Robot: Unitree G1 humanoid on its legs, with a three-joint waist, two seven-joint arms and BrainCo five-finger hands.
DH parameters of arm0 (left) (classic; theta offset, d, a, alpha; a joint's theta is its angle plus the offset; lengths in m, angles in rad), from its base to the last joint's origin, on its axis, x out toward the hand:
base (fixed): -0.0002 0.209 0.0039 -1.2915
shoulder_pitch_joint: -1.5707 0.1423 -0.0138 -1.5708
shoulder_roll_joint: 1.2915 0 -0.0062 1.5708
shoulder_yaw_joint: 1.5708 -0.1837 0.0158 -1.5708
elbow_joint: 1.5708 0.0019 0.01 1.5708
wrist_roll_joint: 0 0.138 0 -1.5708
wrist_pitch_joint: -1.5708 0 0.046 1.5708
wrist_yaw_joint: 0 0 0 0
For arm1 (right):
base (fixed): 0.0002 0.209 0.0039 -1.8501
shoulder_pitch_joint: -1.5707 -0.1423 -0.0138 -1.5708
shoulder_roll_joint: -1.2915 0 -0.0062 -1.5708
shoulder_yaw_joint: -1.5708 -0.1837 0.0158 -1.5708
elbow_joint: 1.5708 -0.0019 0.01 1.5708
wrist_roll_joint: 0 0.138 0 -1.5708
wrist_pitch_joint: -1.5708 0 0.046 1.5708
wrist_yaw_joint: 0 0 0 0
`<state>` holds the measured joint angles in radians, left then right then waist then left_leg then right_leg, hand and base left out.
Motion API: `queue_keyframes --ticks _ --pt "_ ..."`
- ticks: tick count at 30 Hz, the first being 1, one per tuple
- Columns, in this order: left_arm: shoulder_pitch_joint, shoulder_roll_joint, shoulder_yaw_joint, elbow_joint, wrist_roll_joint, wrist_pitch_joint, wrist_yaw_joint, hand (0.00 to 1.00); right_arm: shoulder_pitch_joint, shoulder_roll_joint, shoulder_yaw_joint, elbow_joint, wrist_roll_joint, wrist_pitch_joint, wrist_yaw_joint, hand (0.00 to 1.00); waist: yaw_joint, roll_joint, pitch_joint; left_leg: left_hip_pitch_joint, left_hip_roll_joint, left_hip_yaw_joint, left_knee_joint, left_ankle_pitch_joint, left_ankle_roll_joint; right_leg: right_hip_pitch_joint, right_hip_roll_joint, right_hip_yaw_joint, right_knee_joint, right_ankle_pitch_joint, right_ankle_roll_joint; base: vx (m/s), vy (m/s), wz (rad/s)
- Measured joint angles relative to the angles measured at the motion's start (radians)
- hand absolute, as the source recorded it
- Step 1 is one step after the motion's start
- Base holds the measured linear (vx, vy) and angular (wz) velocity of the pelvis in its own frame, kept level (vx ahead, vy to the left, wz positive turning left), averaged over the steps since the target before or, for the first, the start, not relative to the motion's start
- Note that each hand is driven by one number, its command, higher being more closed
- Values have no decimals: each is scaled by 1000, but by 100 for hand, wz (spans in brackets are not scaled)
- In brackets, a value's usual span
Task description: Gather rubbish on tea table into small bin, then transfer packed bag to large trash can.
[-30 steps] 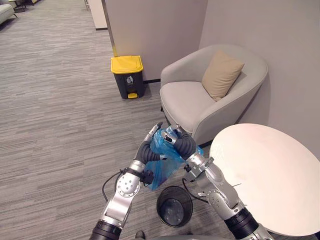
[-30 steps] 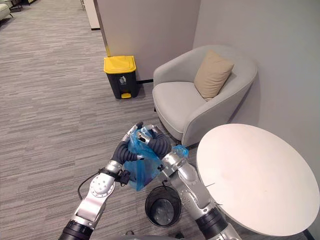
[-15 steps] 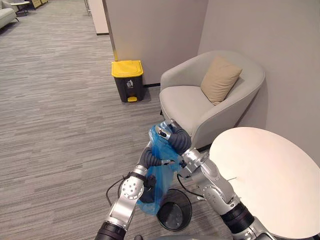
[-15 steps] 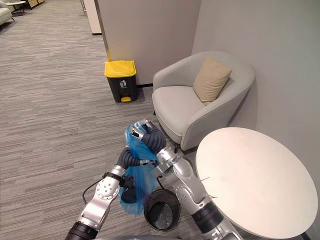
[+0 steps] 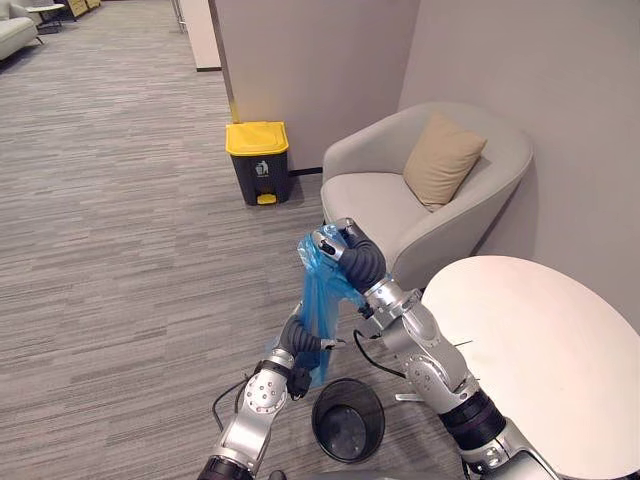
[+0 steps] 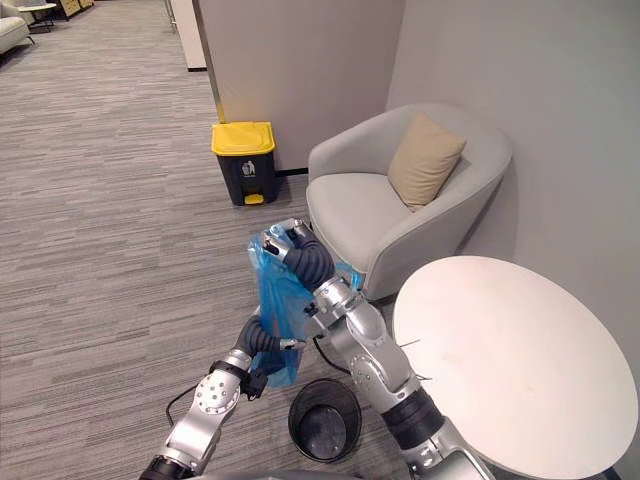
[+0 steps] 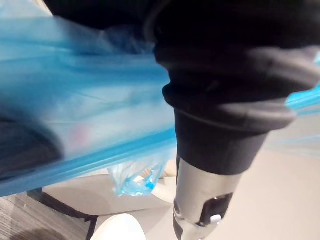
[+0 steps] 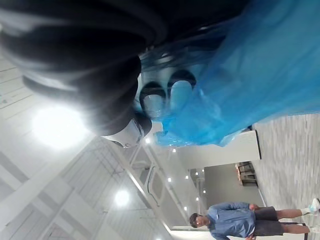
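Note:
A blue plastic bag hangs stretched out tall above the floor, beside the small black bin. My right hand is shut on the bag's gathered top, and in the right wrist view its fingers curl into the blue plastic. Lower down, my left hand is open beside the bag near its middle; the left wrist view has blue film drawn taut across it. The large grey trash can with a yellow lid stands by the wall, well beyond the bag.
A grey armchair with a tan cushion stands just behind the bag. The round white tea table is to the right of the bin. Open carpet stretches to the left. A person in a blue shirt stands far off.
My right hand has lifted the bag's top higher. The left hand has come away from the top and dropped to the bag's middle, so the bag now hangs long and narrow.

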<state>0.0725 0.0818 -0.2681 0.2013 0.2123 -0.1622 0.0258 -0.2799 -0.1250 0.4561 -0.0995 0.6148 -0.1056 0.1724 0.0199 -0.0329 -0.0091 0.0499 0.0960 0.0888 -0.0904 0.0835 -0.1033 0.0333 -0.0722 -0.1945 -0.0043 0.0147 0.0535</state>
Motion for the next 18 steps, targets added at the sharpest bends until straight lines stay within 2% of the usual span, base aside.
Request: queue_keyframes --ticks 7,14,18 --pt "2 -3 -2 6 30 7 5 0 -1 21 -4 0 3 -1 0 100 -1 0 0 2 0 -1 -1 0 0 1 0 -1 0 0 0 0 0 0" --pt "-8 -6 -26 89 36 3 52 0 -43 33 137 1 18 4 5 100 1 -5 -3 3 4 -6 0 1 -2 7 3 -2 0 0 0 0 0 1" --pt "-19 -6 -84 105 36 21 69 0 -46 39 180 3 29 4 1 100 16 -6 -4 -1 7 -7 1 3 -4 4 5 -3 1 0 0 0 0 0"
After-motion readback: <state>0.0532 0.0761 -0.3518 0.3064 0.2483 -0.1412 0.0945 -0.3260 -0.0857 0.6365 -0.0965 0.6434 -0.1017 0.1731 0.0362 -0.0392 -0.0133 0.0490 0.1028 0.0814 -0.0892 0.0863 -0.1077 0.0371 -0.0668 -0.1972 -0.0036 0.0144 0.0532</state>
